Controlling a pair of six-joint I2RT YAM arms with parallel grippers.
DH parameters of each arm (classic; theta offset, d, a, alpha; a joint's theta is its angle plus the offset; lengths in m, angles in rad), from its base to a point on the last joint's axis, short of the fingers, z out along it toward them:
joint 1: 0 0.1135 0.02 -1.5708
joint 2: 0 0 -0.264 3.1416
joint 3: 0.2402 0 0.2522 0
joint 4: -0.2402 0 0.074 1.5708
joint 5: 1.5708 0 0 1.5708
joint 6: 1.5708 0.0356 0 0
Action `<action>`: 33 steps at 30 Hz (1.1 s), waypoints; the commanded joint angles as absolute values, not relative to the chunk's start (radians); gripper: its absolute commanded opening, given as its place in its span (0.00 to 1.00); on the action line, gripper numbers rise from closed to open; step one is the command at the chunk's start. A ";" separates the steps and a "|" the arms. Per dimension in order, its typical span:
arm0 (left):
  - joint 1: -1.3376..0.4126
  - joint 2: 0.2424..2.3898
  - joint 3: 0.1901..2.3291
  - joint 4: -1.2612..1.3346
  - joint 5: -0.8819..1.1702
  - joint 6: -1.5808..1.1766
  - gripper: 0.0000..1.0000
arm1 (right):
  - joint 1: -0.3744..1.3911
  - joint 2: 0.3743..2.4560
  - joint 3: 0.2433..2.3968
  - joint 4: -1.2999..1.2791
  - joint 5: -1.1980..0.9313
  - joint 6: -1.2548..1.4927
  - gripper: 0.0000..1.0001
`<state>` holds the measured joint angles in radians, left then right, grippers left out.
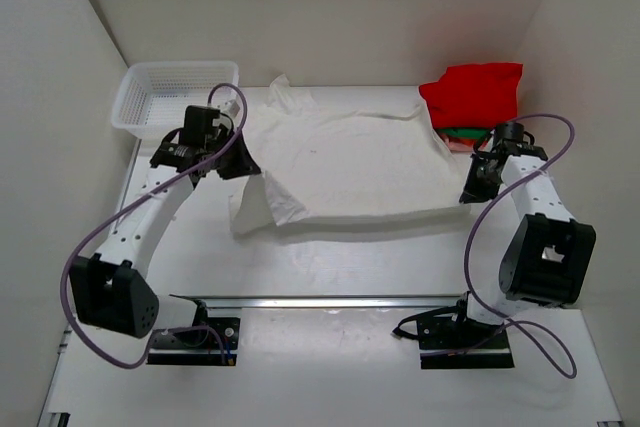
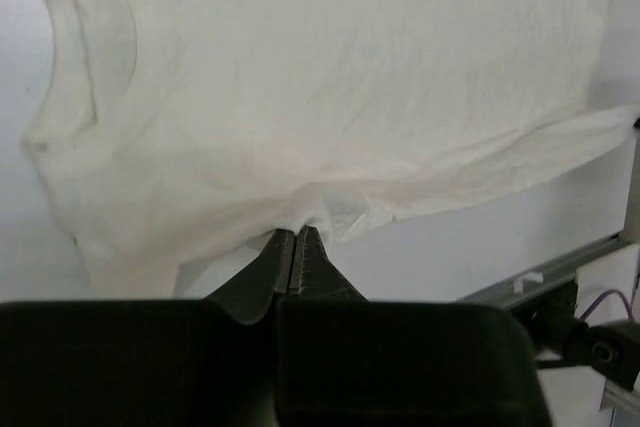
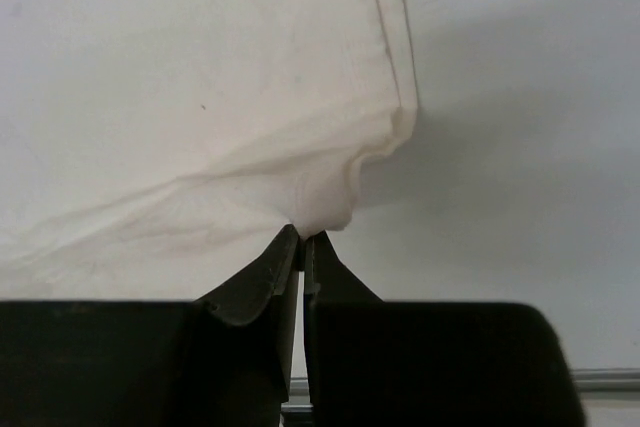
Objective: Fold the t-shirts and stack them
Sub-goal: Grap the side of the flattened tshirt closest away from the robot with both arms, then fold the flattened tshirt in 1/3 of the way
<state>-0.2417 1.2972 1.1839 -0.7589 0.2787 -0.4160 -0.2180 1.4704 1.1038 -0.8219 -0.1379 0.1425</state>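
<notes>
The red shirt [image 1: 472, 93] covers most of the stack beneath it, so only thin green and pink edges [image 1: 460, 134] show. In both wrist views the cream shirt [image 2: 330, 77] runs off the top edge. The left arm [image 1: 190, 142] hides the near right corner of the basket [image 1: 130, 107].

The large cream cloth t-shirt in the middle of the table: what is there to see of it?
The cream cloth t-shirt is thin, soft, wrinkled cloth, plain and off-white, with a hemmed edge. It lies spread wide across the middle of the white table, one short sleeve pointing to the far left. The left gripper and the right gripper are each shut on the near edge, and the cloth puckers at both pinches.
</notes>
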 commanded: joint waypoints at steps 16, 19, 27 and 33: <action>-0.178 1.768 1.543 -0.512 0.308 -0.430 0.00 | -0.199 1.818 1.406 -0.729 -0.144 0.198 0.01; -0.161 1.839 1.600 -0.514 0.273 -0.440 0.02 | -0.193 1.864 1.446 -0.712 -0.123 0.212 0.15; -0.112 1.862 1.765 -0.513 0.241 -0.463 0.58 | -0.212 1.798 1.439 -0.637 -0.035 0.296 0.33; -0.146 1.596 1.402 -0.689 0.194 -0.373 0.63 | -0.213 1.672 1.223 -0.653 -0.052 0.282 0.38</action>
<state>-0.1146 1.7794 1.6028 -0.5377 0.2245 -0.4232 -0.2062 1.7447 1.2873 -0.6518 -0.0601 0.2737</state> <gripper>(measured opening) 0.624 0.381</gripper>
